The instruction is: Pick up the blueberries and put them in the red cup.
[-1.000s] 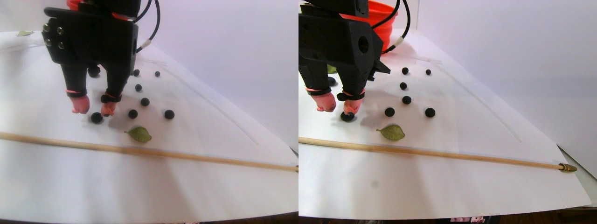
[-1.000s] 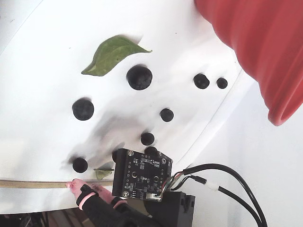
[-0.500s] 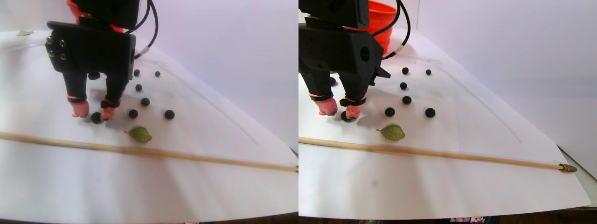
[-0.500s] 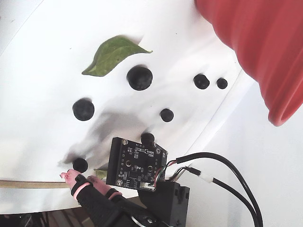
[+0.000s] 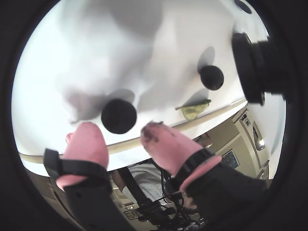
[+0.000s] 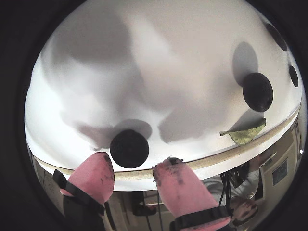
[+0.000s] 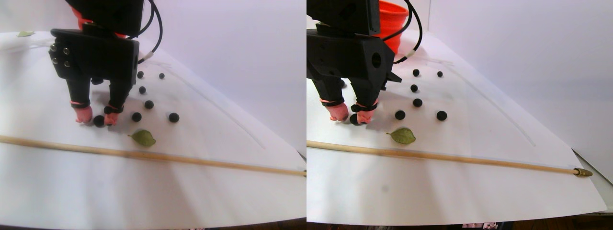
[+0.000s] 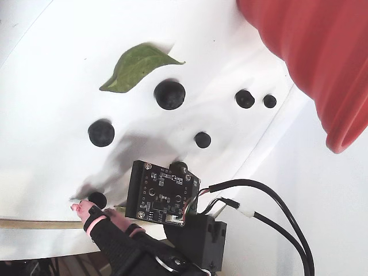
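Observation:
My gripper point(image 7: 97, 118) is open, its pink fingertips point(image 5: 89, 139) down at the white paper. One blueberry point(image 7: 99, 121) lies between the tips, with gaps on both sides. Both wrist views show that berry point(image 5: 119, 116) point(image 6: 129, 148) just beyond the tips. Several other blueberries lie loose to the right in the stereo pair view, such as one point(image 7: 136, 116) and another point(image 7: 174, 117). In the fixed view the two biggest point(image 8: 169, 94) point(image 8: 101, 133) lie near a leaf. The red cup point(image 8: 310, 57) stands behind the arm point(image 7: 390, 24).
A green leaf point(image 7: 142, 138) lies right of the gripper, close to the front berries. A long wooden stick point(image 7: 143, 155) crosses the paper in front of the gripper. Another leaf point(image 7: 24, 34) lies at the far left. Black cables point(image 8: 270, 213) trail from the wrist.
The gripper has come down toward the paper. Its tips, already around the front berry earlier, still stand on either side of it.

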`<state>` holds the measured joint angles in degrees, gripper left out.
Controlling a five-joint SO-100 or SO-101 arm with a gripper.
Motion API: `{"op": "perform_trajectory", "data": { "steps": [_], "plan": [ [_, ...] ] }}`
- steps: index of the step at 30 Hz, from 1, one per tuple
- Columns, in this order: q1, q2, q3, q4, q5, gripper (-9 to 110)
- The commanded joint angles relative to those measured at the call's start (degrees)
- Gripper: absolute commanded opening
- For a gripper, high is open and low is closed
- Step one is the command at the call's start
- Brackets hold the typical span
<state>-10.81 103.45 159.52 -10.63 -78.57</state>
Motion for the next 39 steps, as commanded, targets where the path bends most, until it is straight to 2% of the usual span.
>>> {"op": "perform_trajectory", "data": {
  "steps": [1,28,39],
  "plan": [
    [0.79,-0.44,0.0,-0.97,0.26,17],
    [2.11,-5.63,-2.37,-4.31,0.26,11],
    [2.37,-1.76,-0.88,-2.72,0.09,11]
  ]
}}
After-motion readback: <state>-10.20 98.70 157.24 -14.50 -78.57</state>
